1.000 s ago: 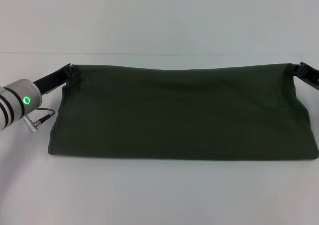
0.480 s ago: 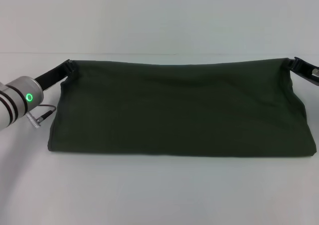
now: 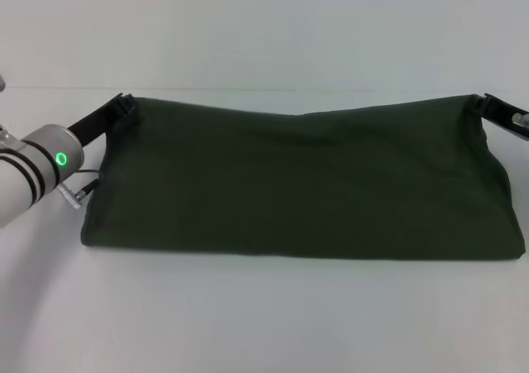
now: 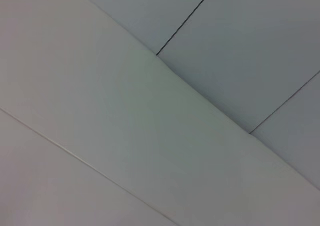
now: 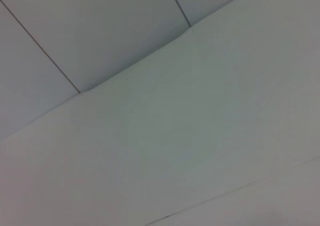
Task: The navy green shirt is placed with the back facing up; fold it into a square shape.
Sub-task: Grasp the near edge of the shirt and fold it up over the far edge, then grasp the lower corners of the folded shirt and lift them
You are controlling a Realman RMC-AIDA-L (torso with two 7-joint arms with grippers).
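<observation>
The shirt [image 3: 302, 183] lies across the middle of the white table [image 3: 264, 323] as a wide, dark olive band, folded over on itself, plain side up with no lettering showing. Its near edge rests flat on the table; its far edge is lifted at both corners and dips slightly between them.

The left claw [image 3: 122, 107] is at the shirt's far left corner, closed on the cloth there, its black fingers running back along the arm to the grey wrist with a green ring light [image 3: 59, 158] near the picture's left edge. The right claw [image 3: 481, 102] is at the far right corner, likewise pinching the cloth, with only its black tip and a bit of the wrist in view at the right edge. So the shirt hangs between the two claws, touching both, with its body spreading from them toward the robot.

Both wrist views show only pale flat panels with thin dark seams; neither shows the shirt or any fingers
</observation>
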